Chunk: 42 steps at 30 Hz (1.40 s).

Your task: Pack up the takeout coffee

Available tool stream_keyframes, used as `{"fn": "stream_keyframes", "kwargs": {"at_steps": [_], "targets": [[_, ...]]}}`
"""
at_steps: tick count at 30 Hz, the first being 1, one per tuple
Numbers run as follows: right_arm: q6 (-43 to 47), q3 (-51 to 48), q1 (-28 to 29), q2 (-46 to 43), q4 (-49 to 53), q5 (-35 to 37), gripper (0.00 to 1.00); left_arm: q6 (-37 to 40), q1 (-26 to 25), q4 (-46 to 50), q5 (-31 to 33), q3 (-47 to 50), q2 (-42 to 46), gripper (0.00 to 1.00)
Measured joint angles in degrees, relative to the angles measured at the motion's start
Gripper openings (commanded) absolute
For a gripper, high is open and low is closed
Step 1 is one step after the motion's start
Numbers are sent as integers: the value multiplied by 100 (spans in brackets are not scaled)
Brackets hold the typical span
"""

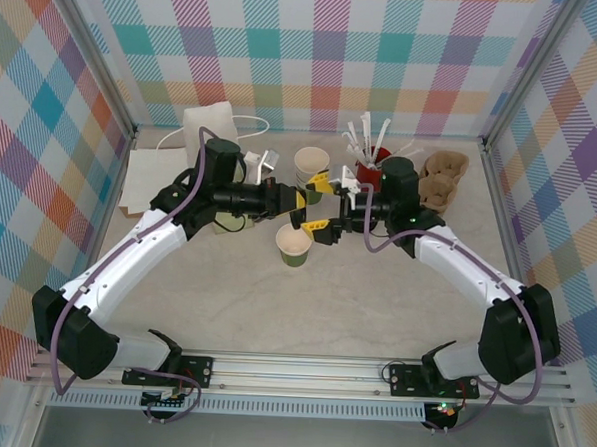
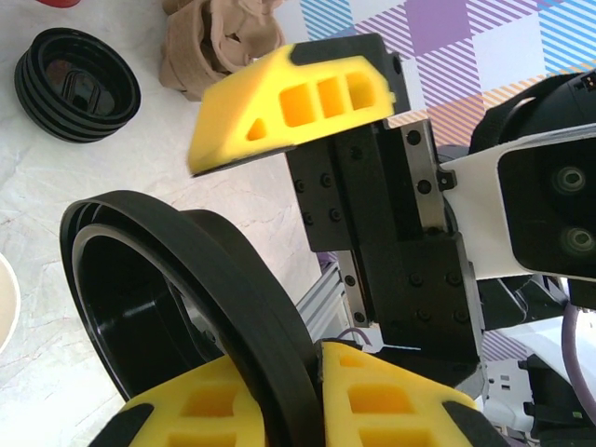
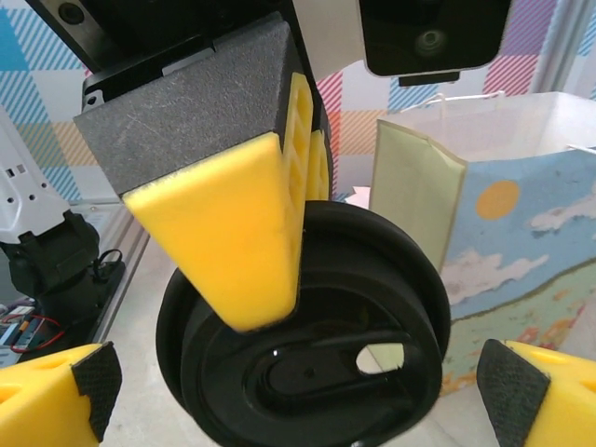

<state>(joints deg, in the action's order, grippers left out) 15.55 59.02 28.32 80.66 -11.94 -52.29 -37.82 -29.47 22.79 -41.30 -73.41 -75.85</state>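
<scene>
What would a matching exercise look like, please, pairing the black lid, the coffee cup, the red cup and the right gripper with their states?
Things:
1. black lid
2. coffee cup
3. red cup
4. right gripper

States:
A. holds white stirrers
B. jaws wide apart
C. clamped in the left gripper
D. lidless on the table

Pairs: 1-C, 2-D, 3-A, 4-B

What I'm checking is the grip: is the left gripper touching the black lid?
Touching. In the left wrist view, the left gripper clamps the black lid by its rim, no gap.
</scene>
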Motion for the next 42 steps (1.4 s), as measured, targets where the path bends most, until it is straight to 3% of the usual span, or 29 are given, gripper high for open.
{"fn": "stream_keyframes", "kwargs": {"at_steps": [10, 22, 28, 42], "targets": [[-11, 153, 94, 223, 48, -118, 80, -7, 0, -44, -26, 0, 72, 13], [-101, 197, 136, 254, 76, -136, 78, -37, 0, -48, -28, 2, 92, 12], [-166, 229, 146, 282, 103, -136, 70, -68, 7, -44, -22, 2, 98, 13], [-177, 249, 234, 275, 623, 243, 70, -101, 11, -37, 57, 50, 98, 49]]}}
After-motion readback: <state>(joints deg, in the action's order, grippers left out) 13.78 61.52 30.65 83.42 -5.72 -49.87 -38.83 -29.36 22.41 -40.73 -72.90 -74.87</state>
